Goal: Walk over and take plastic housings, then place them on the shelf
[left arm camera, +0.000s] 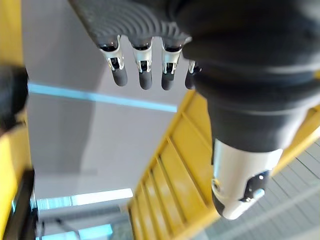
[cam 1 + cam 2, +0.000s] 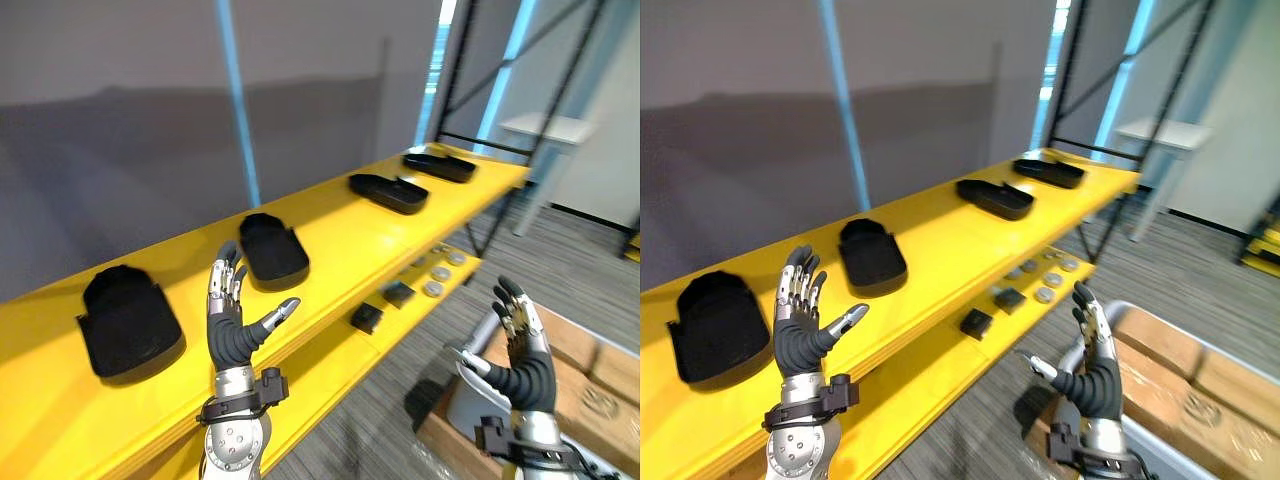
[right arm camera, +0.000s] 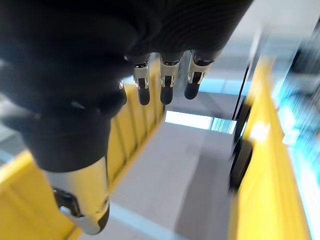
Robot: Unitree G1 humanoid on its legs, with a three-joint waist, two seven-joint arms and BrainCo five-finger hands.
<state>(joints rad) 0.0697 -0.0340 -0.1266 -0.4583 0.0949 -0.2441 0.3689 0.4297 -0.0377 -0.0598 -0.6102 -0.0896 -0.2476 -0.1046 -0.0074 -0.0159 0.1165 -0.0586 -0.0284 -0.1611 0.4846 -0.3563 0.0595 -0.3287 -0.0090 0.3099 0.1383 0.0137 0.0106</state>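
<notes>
**Shelf** (image 2: 340, 232): yellow, in two levels, set against a grey wall (image 2: 130, 120) that is crossed by a light-blue vertical stripe (image 2: 238, 110).

**Plastic housings** (image 2: 872, 252): black, four in number, laid in a row along the top level and well apart from one another.
- The nearest housing (image 2: 125, 325) is placed at the near end, to the left of the left hand.
- The second housing (image 2: 272, 250) is seen just past that hand's fingertips.
- The third housing (image 2: 388, 192) and the farthest housing (image 2: 440, 165) are laid toward the far end.
- All four are rested on the shelf; none is touched by either hand.

**Lower level** (image 2: 325, 365): two small black blocks (image 2: 366, 318) and several grey discs (image 2: 433, 288) are set along it.

**Left hand** (image 2: 232, 338): raised in front of the shelf's near part. The fingers (image 1: 145, 75) are held straight and pointed upward, the thumb is spread to the side, and nothing is held.

**Right hand** (image 2: 525, 378): raised to the right of the shelf, above brown boxes (image 2: 592, 385) in a light grey tub (image 2: 400, 400). The fingers (image 3: 167, 87) are held straight, the thumb is spread apart from them, and nothing is grasped.

**Surroundings**: a black metal frame (image 2: 452, 90) is stood beyond the shelf's far end, with a white table (image 2: 545, 128) behind it.
</notes>
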